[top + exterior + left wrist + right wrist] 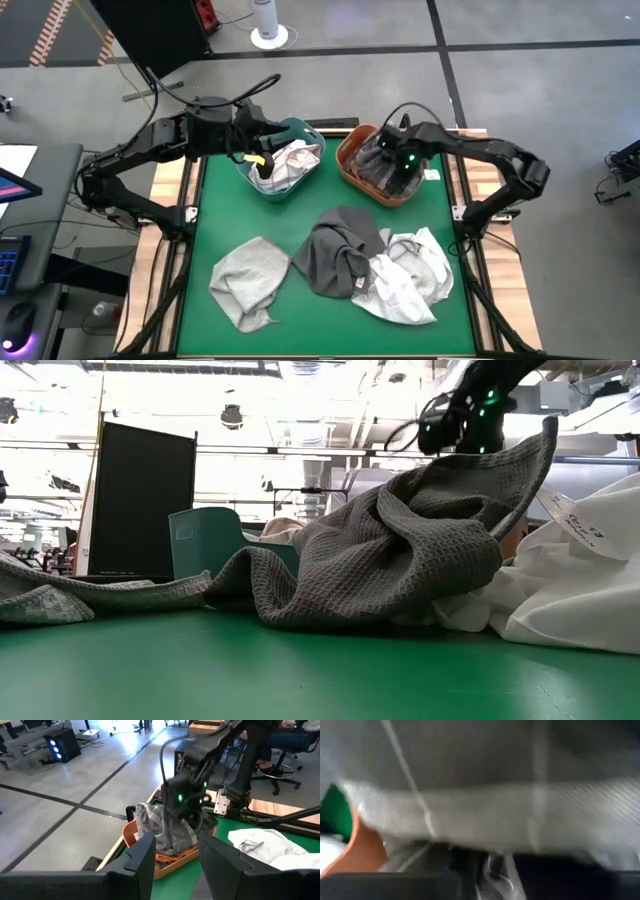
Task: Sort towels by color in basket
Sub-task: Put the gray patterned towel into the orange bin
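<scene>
- A grey checked towel (385, 172) is seen piled in the orange basket (349, 160) at the far right of the green surface (300, 320).
- A white towel (292, 160) is held in the teal basket (300, 128) at the far left.
- On the near surface, a light grey towel (248, 280) is spread at the left, a dark grey towel (340, 250) in the middle and a white towel (412, 275) at the right, the last two touching.
- The right gripper (397, 165) is placed over the orange basket against the checked towel; its jaws are apart.
- The left gripper (262, 150) is positioned at the teal basket, jaws apart, nothing between them.
</scene>
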You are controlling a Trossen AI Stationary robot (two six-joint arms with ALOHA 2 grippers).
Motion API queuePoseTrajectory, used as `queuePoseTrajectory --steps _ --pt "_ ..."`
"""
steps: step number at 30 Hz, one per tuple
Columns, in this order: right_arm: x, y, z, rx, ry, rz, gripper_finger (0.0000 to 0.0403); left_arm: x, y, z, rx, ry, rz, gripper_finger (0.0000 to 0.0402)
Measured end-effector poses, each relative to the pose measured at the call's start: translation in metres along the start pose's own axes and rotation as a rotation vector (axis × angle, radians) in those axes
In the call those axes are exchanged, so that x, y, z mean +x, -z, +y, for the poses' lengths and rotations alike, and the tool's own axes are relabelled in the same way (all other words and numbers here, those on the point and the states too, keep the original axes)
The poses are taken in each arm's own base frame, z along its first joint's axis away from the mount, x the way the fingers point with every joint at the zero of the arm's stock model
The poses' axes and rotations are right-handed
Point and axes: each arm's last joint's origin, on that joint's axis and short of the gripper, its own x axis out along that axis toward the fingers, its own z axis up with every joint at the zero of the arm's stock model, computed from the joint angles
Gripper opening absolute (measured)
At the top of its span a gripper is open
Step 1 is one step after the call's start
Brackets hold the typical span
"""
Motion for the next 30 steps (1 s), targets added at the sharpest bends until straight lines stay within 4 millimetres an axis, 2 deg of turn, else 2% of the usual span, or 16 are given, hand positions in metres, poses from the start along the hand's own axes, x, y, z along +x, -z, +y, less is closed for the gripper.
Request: queuePoseTrajectory --steps 6,11,16,22,30 --pt "-0.042 0.014 -0.009 0.018 -0.02 -0.092 0.0259 0.0 0.0 0.0 0.006 0.001 -0.001 0.0139" --pt "-0.059 0.042 -0.01 0.009 -0.019 -0.024 0.031 0.0 0.0 0.0 0.006 0.007 0.001 0.0139" --pt "-0.05 0.069 -0.011 0.03 0.018 0.02 0.0319 0.0 0.001 0.0 0.006 0.008 0.006 0.0139" --pt "-0.035 0.086 -0.018 0.121 0.336 0.034 0.0313 0.0 0.0 0.0 0.031 0.008 0.001 0.0139" --pt "-0.026 0.096 -0.011 0.1 0.328 -0.004 0.0312 0.0 -0.001 0.0 0.037 0.008 -0.006 0.0139"
